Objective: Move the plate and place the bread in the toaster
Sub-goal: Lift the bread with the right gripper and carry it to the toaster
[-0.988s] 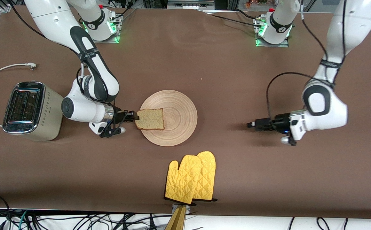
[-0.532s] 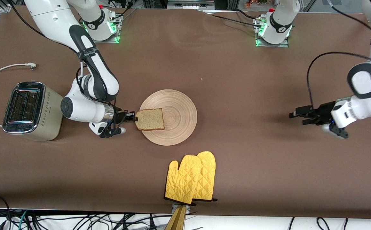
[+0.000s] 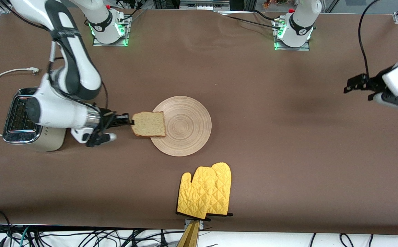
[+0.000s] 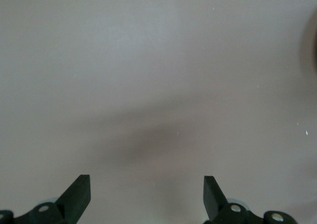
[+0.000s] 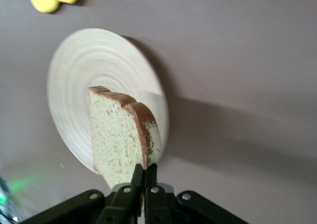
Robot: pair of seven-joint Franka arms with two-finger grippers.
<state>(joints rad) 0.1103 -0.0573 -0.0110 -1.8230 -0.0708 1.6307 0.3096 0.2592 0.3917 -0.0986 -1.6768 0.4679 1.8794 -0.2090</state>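
Observation:
My right gripper (image 3: 127,120) is shut on the edge of the bread (image 3: 149,124), a square speckled slice with a darker crust, and holds it in the air over the plate's rim at the right arm's end. The right wrist view shows the bread (image 5: 121,137) pinched on edge between the closed fingers (image 5: 144,177). The round light-wood plate (image 3: 188,127) lies flat at the table's middle; it also shows in the right wrist view (image 5: 94,60). The cream toaster (image 3: 27,120) stands at the right arm's end, partly hidden by the right arm. My left gripper (image 3: 351,86) is open and empty, raised over the left arm's end (image 4: 146,194).
A yellow oven mitt (image 3: 206,190) lies near the table's front edge, nearer to the front camera than the plate. The toaster's white cord (image 3: 0,80) curls on the table beside the toaster. Bare brown table lies between the plate and the left gripper.
My right gripper has lifted the bread off the plate and carried it toward the toaster. My left gripper has drawn back and risen toward the left arm's end. The plate has not moved.

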